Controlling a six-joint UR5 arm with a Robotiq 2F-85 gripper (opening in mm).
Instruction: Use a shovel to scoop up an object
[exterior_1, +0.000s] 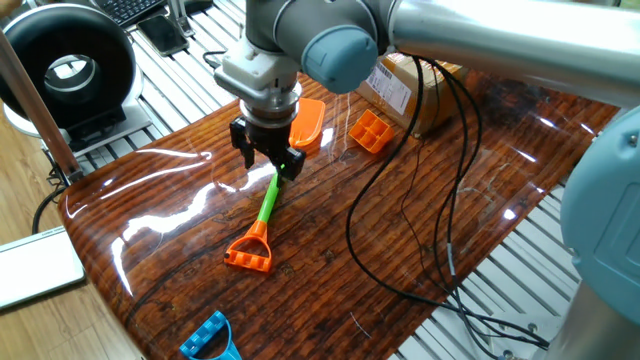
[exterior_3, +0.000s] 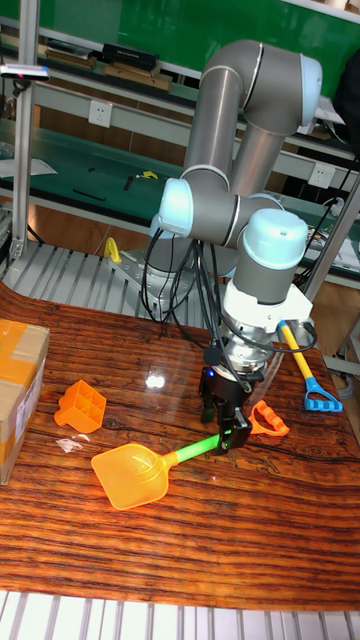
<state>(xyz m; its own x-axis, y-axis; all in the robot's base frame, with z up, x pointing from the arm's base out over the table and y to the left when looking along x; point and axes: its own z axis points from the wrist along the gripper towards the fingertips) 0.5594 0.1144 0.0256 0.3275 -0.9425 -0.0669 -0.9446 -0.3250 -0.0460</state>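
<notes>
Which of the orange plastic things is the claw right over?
The shovel: the gripper straddles its green shaft. The small gridded block sits apart, near the cardboard box.

The arm (exterior_3: 235, 120) is all thick silver-grey tubes, each joint closed off by a rounded pale blue cap (exterior_3: 275, 245), and a white wrist collar sits under the lowest one. Below that collar comes a shiny silver ring, then the black tool (exterior_3: 226, 412) with two chunky black fingers. Thin black cables (exterior_1: 400, 215) hang off the arm in loose loops and bunch up behind its lower joints.
</notes>
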